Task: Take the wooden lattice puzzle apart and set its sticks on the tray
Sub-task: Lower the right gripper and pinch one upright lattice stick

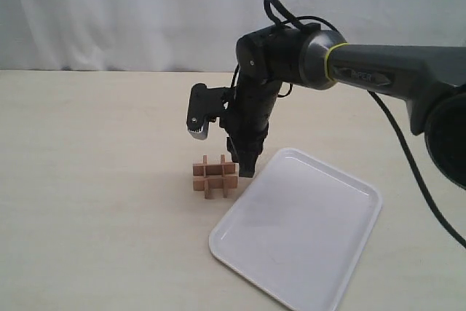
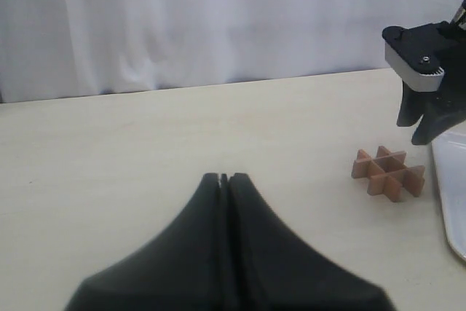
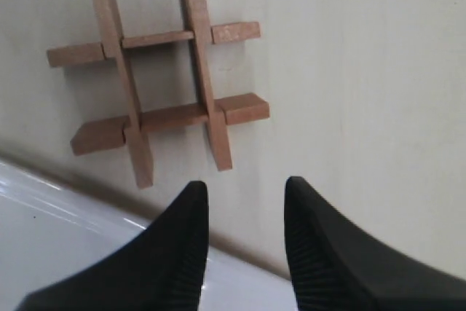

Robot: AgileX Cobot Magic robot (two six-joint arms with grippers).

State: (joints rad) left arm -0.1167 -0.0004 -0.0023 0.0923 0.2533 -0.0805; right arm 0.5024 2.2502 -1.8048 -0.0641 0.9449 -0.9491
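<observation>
Hanging beside the wooden lattice puzzle (image 1: 215, 176), right claw (image 3: 245, 186) gapes empty; left claw (image 2: 224, 177) closed.

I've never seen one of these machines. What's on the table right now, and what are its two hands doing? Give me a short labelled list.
Wooden lattice puzzle: all four sticks interlocked, lying flat on the table
Tray: white, right beside the puzzle, no sticks on it
Right hand: open, empty, poised near the puzzle at the tray's edge, not touching the puzzle
Left hand: shut, holding nothing, away from the puzzle
Progress: nothing taken apart yet
</observation>
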